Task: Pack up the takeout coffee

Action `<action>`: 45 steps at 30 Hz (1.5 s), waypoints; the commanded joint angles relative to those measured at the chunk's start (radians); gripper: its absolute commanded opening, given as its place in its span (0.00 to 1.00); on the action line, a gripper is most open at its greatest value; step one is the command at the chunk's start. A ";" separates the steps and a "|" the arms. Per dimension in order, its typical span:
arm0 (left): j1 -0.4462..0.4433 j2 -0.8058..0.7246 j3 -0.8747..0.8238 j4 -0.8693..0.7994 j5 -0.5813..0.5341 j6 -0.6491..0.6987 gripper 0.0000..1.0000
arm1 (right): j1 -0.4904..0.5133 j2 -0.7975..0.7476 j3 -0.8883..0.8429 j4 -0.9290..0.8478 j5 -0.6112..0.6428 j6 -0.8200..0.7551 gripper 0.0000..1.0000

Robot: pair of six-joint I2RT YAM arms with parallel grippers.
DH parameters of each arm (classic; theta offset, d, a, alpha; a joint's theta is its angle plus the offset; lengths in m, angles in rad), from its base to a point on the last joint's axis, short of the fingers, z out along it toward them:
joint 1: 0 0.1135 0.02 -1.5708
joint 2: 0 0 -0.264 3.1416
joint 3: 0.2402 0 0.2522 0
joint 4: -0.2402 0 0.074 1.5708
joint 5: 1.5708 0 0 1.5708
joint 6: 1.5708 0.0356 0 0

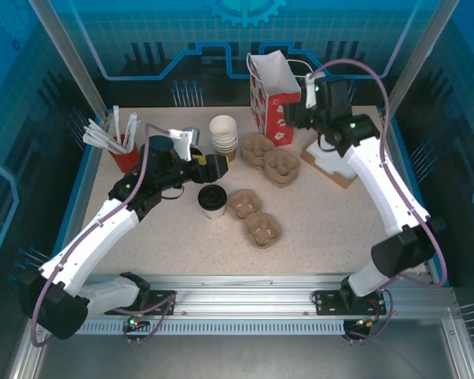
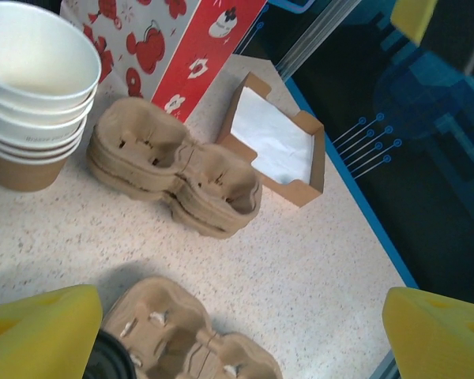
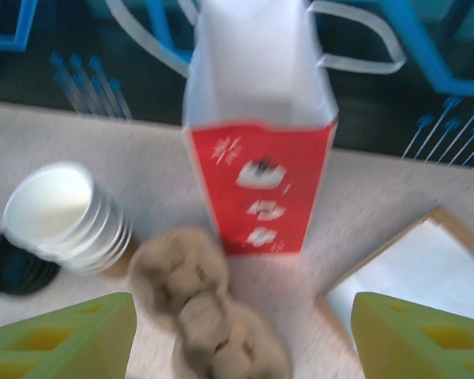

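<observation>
The takeout coffee (image 1: 212, 200), a small white paper cup with a black lid, stands upright on the table left of centre. In the left wrist view just an edge of its lid (image 2: 109, 364) shows at the bottom. My left gripper (image 1: 214, 167) hovers just behind and above the cup, open and holding nothing, its yellow fingers (image 2: 39, 332) wide apart. The red and white paper bag (image 1: 272, 96) stands open at the back. My right gripper (image 1: 302, 105) is raised beside the bag's right side, open and empty, and it faces the bag (image 3: 261, 158).
A single cardboard cup carrier (image 1: 254, 216) lies right of the coffee. A stack of carriers (image 1: 270, 158) sits behind it. The lidless cup stack (image 1: 223, 133), loose black lids (image 3: 12, 264), a napkin box (image 1: 330, 166) and a red cup of stirrers (image 1: 120, 148) ring the back.
</observation>
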 commanded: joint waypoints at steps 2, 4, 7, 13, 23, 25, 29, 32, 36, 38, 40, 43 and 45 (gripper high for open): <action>-0.014 0.044 0.054 0.028 0.024 0.002 0.93 | -0.083 0.169 0.180 -0.070 -0.039 -0.011 0.70; -0.018 0.057 0.060 0.029 0.024 0.004 0.93 | -0.106 0.252 0.284 -0.099 -0.038 -0.008 0.66; -0.020 0.072 0.071 0.019 0.022 0.009 0.93 | -0.128 0.369 0.431 -0.147 -0.036 -0.005 0.62; -0.023 0.085 0.076 0.018 0.025 0.009 0.93 | -0.156 0.548 0.633 -0.172 -0.097 0.024 0.60; -0.026 0.098 0.076 0.013 0.032 0.006 0.93 | -0.164 0.740 0.822 -0.167 -0.193 0.064 0.53; -0.027 0.100 0.077 0.012 0.033 0.005 0.93 | -0.166 0.770 0.850 -0.161 -0.200 0.071 0.48; -0.027 0.106 0.077 0.007 0.036 0.006 0.93 | -0.172 0.811 0.893 -0.146 -0.215 0.087 0.42; -0.027 0.113 0.077 0.006 0.042 0.008 0.93 | -0.179 0.843 0.931 -0.137 -0.231 0.094 0.39; -0.027 0.121 0.074 0.010 0.045 0.008 0.93 | -0.182 0.874 0.970 -0.126 -0.245 0.100 0.38; -0.028 0.127 0.072 0.010 0.047 0.010 0.93 | -0.183 0.878 0.973 -0.115 -0.245 0.101 0.39; -0.028 0.133 0.073 0.011 0.050 0.009 0.93 | -0.185 0.881 0.972 -0.103 -0.239 0.102 0.40; -0.028 0.141 0.075 0.011 0.051 0.012 0.93 | -0.187 0.891 0.983 -0.091 -0.236 0.106 0.37; -0.027 0.147 0.074 0.015 0.053 0.012 0.93 | -0.189 0.898 0.990 -0.084 -0.237 0.107 0.34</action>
